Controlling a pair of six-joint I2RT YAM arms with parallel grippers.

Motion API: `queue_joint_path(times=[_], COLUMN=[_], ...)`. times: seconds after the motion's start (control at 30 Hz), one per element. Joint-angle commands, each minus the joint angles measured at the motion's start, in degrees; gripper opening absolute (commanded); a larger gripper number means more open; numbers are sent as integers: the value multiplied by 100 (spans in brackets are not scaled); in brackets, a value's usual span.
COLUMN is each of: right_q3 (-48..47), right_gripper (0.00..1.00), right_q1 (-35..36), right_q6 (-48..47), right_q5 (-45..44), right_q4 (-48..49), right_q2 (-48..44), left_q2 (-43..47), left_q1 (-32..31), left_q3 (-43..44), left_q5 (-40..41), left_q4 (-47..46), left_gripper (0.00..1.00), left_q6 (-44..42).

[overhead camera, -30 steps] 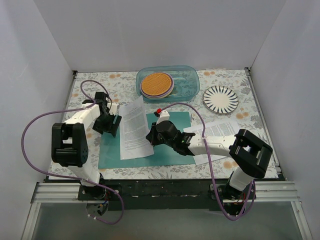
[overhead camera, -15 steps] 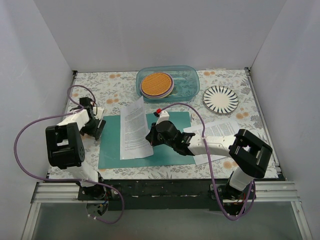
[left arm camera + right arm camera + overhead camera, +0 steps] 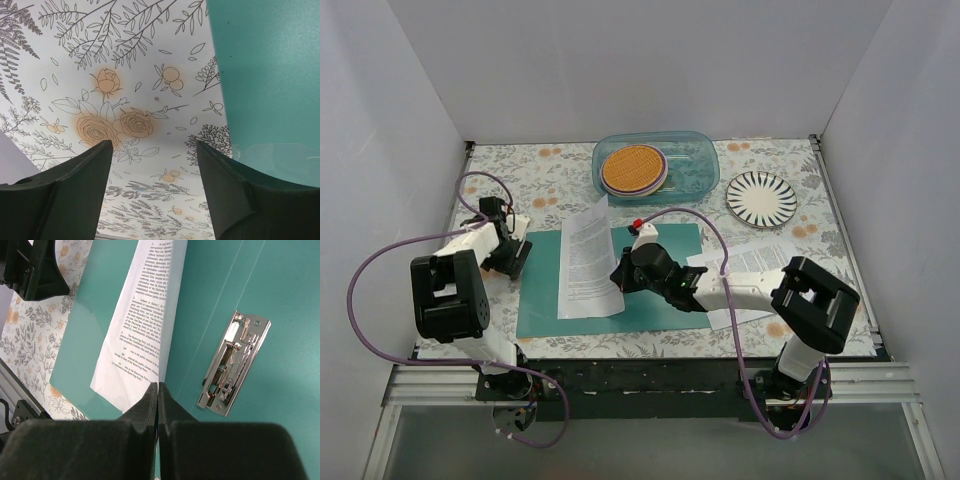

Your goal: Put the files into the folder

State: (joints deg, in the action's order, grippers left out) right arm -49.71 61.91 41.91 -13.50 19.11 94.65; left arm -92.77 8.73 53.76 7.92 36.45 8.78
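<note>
Right gripper (image 3: 158, 388) is pressed together, pinching the right long edge of the held sheet (image 3: 140, 330) toward its near end. That sheet is thin white paper with dense black print, bowed and tilted up off the folder (image 3: 540, 298), with its long axis running near to far. The folder is flat matte teal and lies open on the floral-print table (image 3: 560, 165). Key relation: the metal clip (image 3: 232, 372), a shiny silver lever type, sits on the folder just right of the right gripper and roughly parallel to the sheet. The pinched edge likely has to shift right to reach it, and the right arm is nearer. Left gripper (image 3: 154, 152) is spread and holds nothing, over the table just left of the folder's left edge. Loose sheets (image 3: 760, 262) lie flat right of the folder, partly under the right arm. Far: clear blue container (image 3: 695, 165) with orange-topped plates (image 3: 633, 169); striped plate (image 3: 761, 198) far right.
</note>
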Motion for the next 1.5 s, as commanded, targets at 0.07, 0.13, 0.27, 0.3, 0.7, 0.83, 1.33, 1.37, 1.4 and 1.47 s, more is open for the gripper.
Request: queue_joint_path(times=[0.07, 0.13, 0.27, 0.3, 0.7, 0.83, 1.33, 1.37, 1.4, 1.47], right_q3=[-91, -170, -197, -197, -153, -240, -451, -460, -460, -469], right_gripper=[1, 1, 1, 1, 1, 1, 1, 1, 1, 1], right_q1=[14, 23, 23, 23, 32, 32, -12, -4, 40, 102], right_q6=[195, 203, 239, 256, 326, 327, 871, 880, 880, 863], right_q5=[-39, -48, -39, -39, -101, -118, -57, -30, -13, -4], right_q4=[391, 365, 391, 391, 558, 594, 444, 427, 418, 374], right_q2=[264, 343, 396, 387, 361, 510, 836, 844, 853, 853], left_q2=[119, 128, 58, 40, -250, -276, -145, -136, -110, -83], left_q1=[-117, -117, -135, -152, -407, -670, -733, -733, -733, -733], left_q3=[-375, -418, -454, -454, -454, -506, -524, -533, -533, -533], left_q5=[-564, -625, -730, -739, -704, -705, -775, -775, -775, -783], left_q4=[301, 337, 381, 363, 380, 398, 521, 521, 513, 513], left_gripper=[68, 68, 68, 68, 67, 67, 66, 66, 66, 66], left_q6=[133, 142, 186, 221, 414, 572, 669, 669, 669, 661])
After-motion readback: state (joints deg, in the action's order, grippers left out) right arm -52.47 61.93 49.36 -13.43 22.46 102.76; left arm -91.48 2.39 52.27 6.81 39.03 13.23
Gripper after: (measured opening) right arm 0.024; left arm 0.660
